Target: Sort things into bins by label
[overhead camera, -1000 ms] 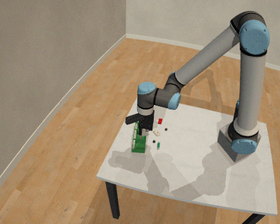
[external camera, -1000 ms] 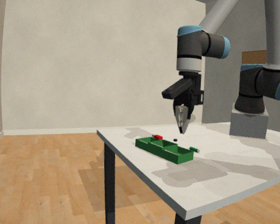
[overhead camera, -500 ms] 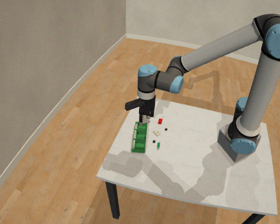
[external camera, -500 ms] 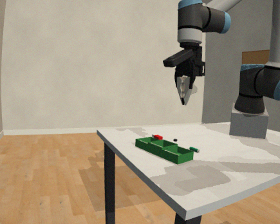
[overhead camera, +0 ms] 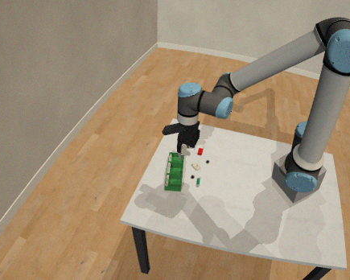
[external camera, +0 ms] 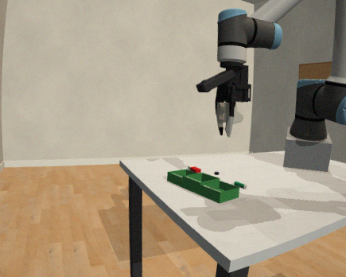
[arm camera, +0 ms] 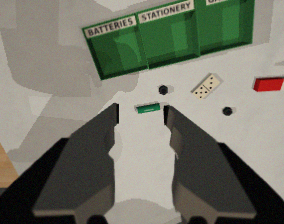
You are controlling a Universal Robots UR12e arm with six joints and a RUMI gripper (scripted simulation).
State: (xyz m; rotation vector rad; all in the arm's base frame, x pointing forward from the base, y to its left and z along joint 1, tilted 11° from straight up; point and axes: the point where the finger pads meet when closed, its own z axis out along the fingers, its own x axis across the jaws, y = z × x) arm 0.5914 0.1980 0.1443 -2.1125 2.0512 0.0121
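A green bin row (overhead camera: 175,172) lies near the table's left edge. In the wrist view its compartments read BATTERIES (arm camera: 118,47) and STATIONERY (arm camera: 168,32); the third label is cut off. All the compartments I can see look empty. A small green battery (arm camera: 148,108) lies on the table beside the bin, also in the top view (overhead camera: 198,182). A white domino (arm camera: 206,86), a red block (arm camera: 271,83) and two small black pieces (arm camera: 163,89) (arm camera: 227,110) lie nearby. My gripper (external camera: 224,133) hangs high above the table, fingers partly apart (arm camera: 141,112) with nothing between them.
The robot base (overhead camera: 298,177) stands on the table's right side. The table's left edge runs close behind the bin row. The arm's shadow falls across the front of the table.
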